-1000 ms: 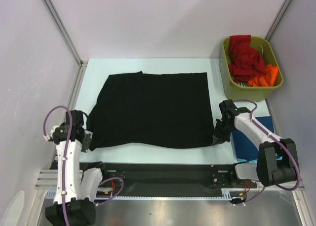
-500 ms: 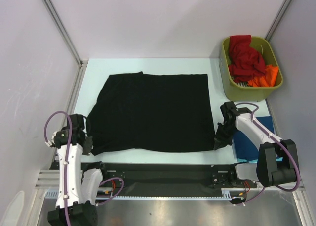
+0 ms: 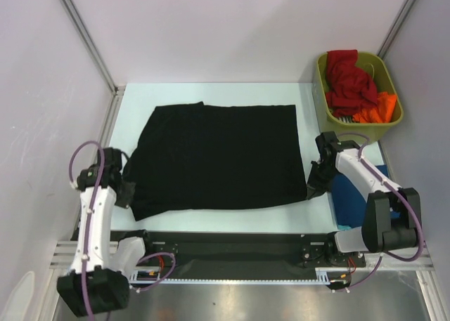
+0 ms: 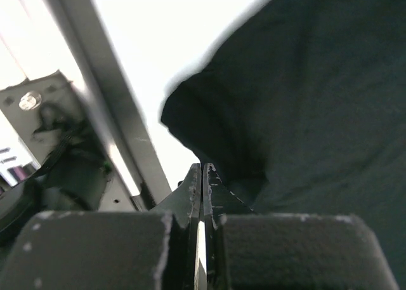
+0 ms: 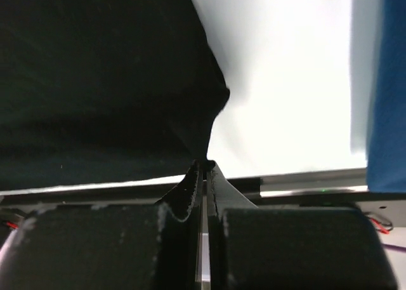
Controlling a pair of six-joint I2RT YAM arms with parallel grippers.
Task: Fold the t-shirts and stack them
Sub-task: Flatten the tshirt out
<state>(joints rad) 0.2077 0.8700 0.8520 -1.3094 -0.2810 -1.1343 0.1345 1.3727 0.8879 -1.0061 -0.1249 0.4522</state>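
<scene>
A black t-shirt (image 3: 218, 156) lies spread flat across the pale table. My left gripper (image 3: 126, 194) is shut at its near-left corner, where the cloth (image 4: 317, 99) bunches against the closed fingertips (image 4: 202, 167). On the other side, the right gripper (image 3: 313, 189) is shut on the near-right corner; in the right wrist view the black cloth (image 5: 95, 80) is drawn to a point between the tips (image 5: 206, 164). A red t-shirt (image 3: 348, 79) and an orange one (image 3: 376, 110) lie crumpled in the bin. A blue t-shirt (image 3: 348, 205) lies under the right arm.
The olive-green bin (image 3: 358, 131) stands at the far right against the wall. A metal rail (image 3: 225, 240) runs along the table's near edge, just below both grippers. Side walls close in on the left and right.
Both grippers dipped toward the near edge, then moved back away from it. The shirt's near hem went from wavy to straighter, with the near-right corner pulled outward.
</scene>
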